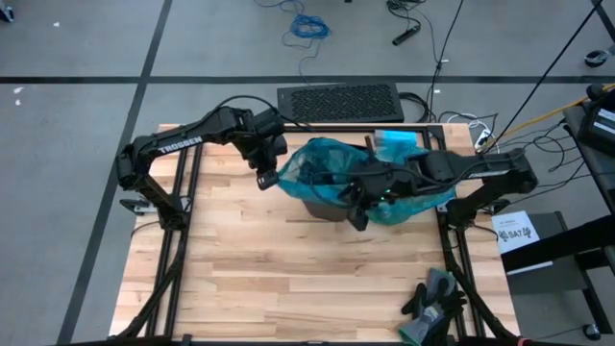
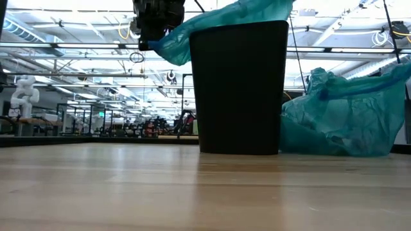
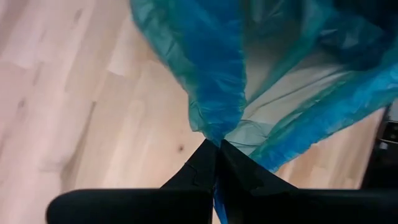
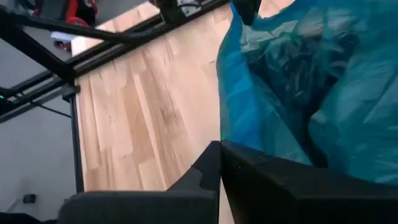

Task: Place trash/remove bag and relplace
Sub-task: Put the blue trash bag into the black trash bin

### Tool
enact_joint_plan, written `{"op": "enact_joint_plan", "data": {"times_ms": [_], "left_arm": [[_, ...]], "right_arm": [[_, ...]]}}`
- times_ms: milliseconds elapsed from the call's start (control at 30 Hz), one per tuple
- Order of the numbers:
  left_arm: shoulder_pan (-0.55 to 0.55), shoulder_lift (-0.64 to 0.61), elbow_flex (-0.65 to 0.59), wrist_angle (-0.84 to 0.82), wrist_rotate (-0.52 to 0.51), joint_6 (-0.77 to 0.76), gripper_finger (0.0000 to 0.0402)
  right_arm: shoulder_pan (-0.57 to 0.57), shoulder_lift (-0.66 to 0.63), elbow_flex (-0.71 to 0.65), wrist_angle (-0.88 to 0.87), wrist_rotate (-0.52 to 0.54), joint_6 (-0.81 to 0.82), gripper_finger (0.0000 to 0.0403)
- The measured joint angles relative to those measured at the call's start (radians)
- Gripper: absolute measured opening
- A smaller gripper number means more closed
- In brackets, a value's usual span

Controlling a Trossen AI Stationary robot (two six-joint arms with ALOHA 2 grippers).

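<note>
I have my left gripper [image 3: 216,144] pinched tight on a gathered fold of the teal bag [image 1: 322,163], up at the rim of the black bin [image 2: 241,90] on its left side. My right gripper [image 1: 357,219] is fully shut at the bin's near edge; it sits against the film, but I cannot tell whether any of it is caught between those fingers. As I judge it, doing this step well means drawing the hem outward and down over the rim evenly, slowly, so the thin plastic stretches rather than tears, with the right side seated to match. The bag is glossy, translucent and limp, creasing into sharp pleats where I grip. The bin is matte, rigid, tapering toward its base. Beside it, on its right, a second teal bag [image 2: 340,115] slumps full and crumpled; the trash itself I cannot see. The table [image 1: 288,279] is pale planked wood, smooth
</note>
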Motion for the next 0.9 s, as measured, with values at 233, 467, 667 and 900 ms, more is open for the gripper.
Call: {"op": "enact_joint_plan", "data": {"times_ms": [233,467,667,900], "left_arm": [[0.0,0.0,0.0,-0.002,-0.031,-0.001,0.0015],[-0.001,0.0,0.0,-0.002,-0.033,-0.051,0.0015],[-0.019,0.0,0.0,0.001,-0.047,-0.082,0.0015],[-0.06,0.0,0.0,0.016,-0.083,-0.13,0.0015]], "right_arm": [[0.029,0.028,0.0,-0.029,0.0,0.069,0.0],[0.065,0.154,-0.002,-0.054,-0.01,0.118,0.0],[0.078,0.202,-0.002,-0.055,-0.062,0.154,0.0],[0.098,0.231,-0.001,-0.037,-0.056,0.153,0.0]]}}
